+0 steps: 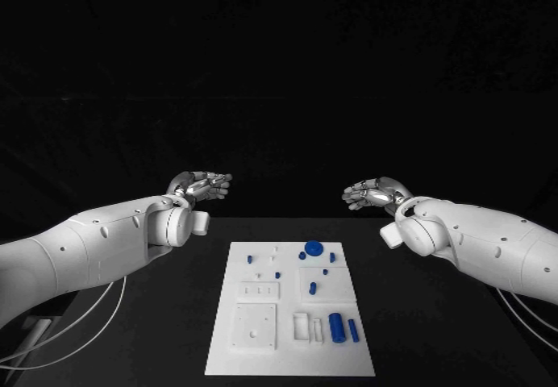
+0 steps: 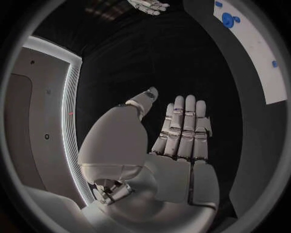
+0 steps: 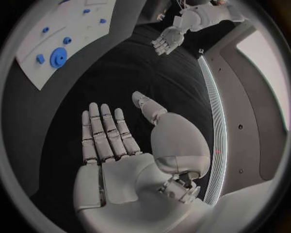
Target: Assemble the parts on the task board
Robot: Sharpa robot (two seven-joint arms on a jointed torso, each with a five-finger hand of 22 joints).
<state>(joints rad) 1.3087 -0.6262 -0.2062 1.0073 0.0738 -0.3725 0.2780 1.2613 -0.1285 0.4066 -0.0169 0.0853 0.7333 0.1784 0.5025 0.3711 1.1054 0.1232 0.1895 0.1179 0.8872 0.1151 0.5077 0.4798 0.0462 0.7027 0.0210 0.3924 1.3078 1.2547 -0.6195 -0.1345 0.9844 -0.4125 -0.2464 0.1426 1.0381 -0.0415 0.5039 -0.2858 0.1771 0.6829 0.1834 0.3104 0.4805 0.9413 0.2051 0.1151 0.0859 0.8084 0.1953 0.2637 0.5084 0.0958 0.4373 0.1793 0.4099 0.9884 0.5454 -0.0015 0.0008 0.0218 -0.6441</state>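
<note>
Assembly not yet begun, I judge; left hand [image 1: 200, 186] and right hand [image 1: 376, 193] hover off to either side of the task board [image 1: 291, 355], fingers [image 2: 182, 126] extended, grasping nothing; blue parts [image 1: 337, 327] lie on the board at mid-bench [image 1: 442, 322]; next I must lower one hand onto a part; nothing obstructs the approach.

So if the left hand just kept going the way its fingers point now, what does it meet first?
Probably nothing soon. The left hand is open, its fingers aimed over bare black table. The task board lies off to one side of that line and the right hand far beyond it. Depth is hard to judge.
</note>
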